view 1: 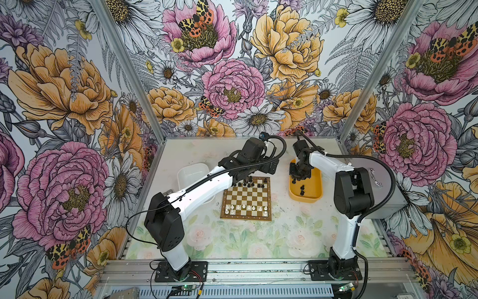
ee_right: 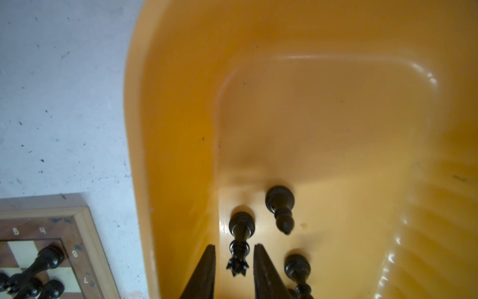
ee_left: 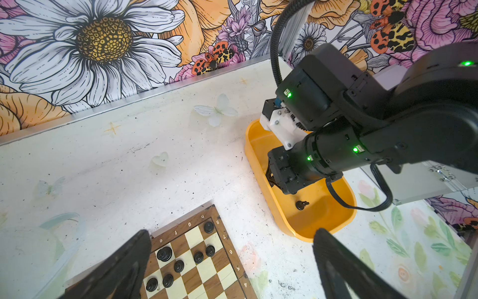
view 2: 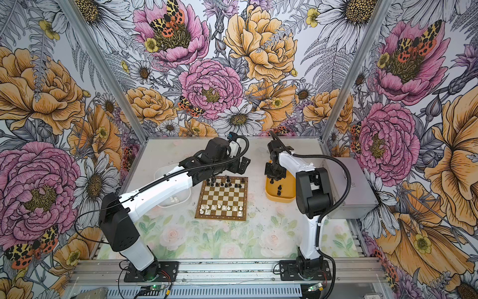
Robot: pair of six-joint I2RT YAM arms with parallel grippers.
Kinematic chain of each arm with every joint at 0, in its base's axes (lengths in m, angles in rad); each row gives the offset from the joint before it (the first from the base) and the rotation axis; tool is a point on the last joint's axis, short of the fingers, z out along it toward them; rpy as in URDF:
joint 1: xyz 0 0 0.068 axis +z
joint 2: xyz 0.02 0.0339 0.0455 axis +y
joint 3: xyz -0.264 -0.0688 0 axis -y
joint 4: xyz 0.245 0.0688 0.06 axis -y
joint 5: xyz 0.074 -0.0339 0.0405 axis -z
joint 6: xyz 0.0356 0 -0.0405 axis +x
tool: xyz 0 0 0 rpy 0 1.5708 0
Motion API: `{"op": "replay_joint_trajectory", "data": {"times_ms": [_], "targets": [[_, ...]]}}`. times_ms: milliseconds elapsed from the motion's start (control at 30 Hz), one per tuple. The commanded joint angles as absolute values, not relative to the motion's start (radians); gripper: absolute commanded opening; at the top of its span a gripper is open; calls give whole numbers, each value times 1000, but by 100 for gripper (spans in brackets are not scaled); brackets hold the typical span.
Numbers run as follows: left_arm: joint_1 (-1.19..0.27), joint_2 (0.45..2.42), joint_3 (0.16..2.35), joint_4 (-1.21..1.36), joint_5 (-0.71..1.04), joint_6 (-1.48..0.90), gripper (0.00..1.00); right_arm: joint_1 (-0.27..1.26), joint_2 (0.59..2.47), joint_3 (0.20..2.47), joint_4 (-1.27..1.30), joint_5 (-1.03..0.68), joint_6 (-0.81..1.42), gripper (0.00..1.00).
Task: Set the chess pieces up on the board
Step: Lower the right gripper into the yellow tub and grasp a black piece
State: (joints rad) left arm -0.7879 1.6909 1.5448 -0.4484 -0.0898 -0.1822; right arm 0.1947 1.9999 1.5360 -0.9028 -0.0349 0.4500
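So, the small square chessboard with brown and cream checks (view 1: 247, 198) is found about in the middle of the flower-printed white table (view 1: 232, 240), set between two trays. A translucent white plastic tray (view 1: 191, 170) is placed toward the table's left edge and is partly covered by the left arm. A yellow plastic tray with rounded corners (view 1: 314, 187) is placed toward the right edge, a bit nearer the far edge. Tiny black plastic chessmen (view 1: 248, 184) are lined up loosely in two rows along the board's far edge, and tiny white plastic chessmen (view 1: 248, 208) are spread along its near edge, both with gaps. A few stray white chessmen (view 2: 173, 199) can be seen inside the white tray in a top view. The left gripper (ee_left: 232, 233) is held above the board's far edge, over the black men, with its jaws spread as wide as they go and nothing between them. The right gripper (ee_right: 234, 246) is positioned down inside the yellow tray, jaws drawn in to a narrow gap, with a black crowned piece (ee_right: 238, 264) framed between the fingers (ee_right: 204, 271). A sliver of space is visible on each side, so a firm hold can't really be claimed. A black bishop-like piece (ee_right: 280, 207) is seen just beyond it, and a third black piece (ee_right: 297, 266) right beside one finger. These are standing.
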Motion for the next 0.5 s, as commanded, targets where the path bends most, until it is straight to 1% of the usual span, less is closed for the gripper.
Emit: {"op": "replay_joint_trajectory", "data": {"times_ms": [0, 467], "targets": [[-782, 1695, 1571, -454, -112, -169, 99, 191, 2023, 1558, -893, -36, 433, 27], [-778, 1689, 1568, -457, -116, -166, 99, 190, 2041, 1577, -894, -40, 433, 23]]}}
